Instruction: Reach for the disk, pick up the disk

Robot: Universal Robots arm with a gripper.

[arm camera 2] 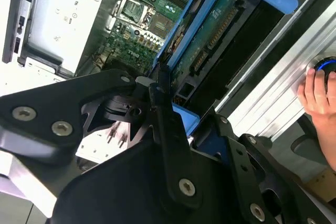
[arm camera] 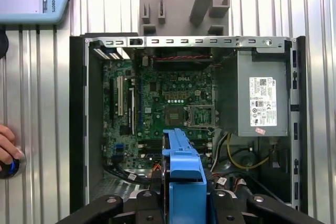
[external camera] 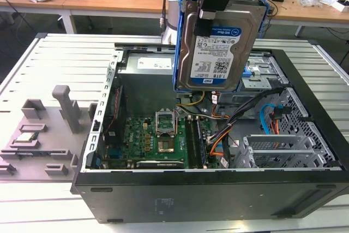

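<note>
The disk point(external camera: 215, 53), a silver-grey hard drive with a white-and-blue label and blue side rails, hangs upright in the air above the open computer case point(external camera: 218, 200). My gripper point(external camera: 218, 4) comes down from above and is shut on the disk's top edge. In the second wrist view the disk point(arm camera 2: 210, 40) shows its green circuit side between blue rails, with a black finger point(arm camera 2: 164, 114) pressed against its end. The first wrist view looks along the disk point(arm camera: 184, 174) edge-on, a blue rail rising from between my gripper's black links point(arm camera: 184, 211).
Below lie the motherboard point(external camera: 155, 137), power supply point(arm camera: 261, 100) and metal drive bays point(external camera: 264, 72). A grey fixture plate point(external camera: 41, 135) with a small chip sits at the exterior view's left. A person's hand point(arm camera 2: 317, 95) rests on a button on the slatted table point(arm camera: 42, 103).
</note>
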